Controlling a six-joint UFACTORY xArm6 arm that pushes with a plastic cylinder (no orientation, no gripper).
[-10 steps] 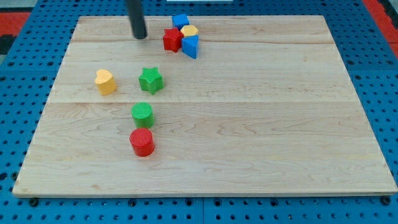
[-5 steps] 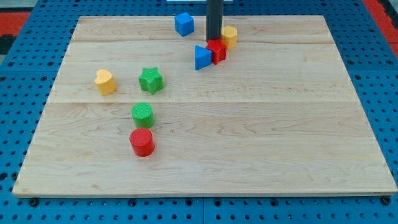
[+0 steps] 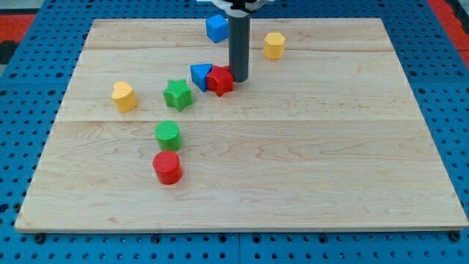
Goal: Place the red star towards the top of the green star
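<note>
The red star lies in the upper middle of the board, touching a blue triangular block on its left. The green star sits a little to the left and lower, close to the blue triangular block. My tip rests against the red star's right side. The dark rod rises from there to the view's top.
A blue cube and a yellow hexagonal block sit near the top edge. A yellow heart-like block is at the left. A green cylinder and a red cylinder stand below the green star.
My tip has moved left and down, pushing the red star and blue triangular block toward the green star. The yellow hexagonal block stayed behind near the top.
</note>
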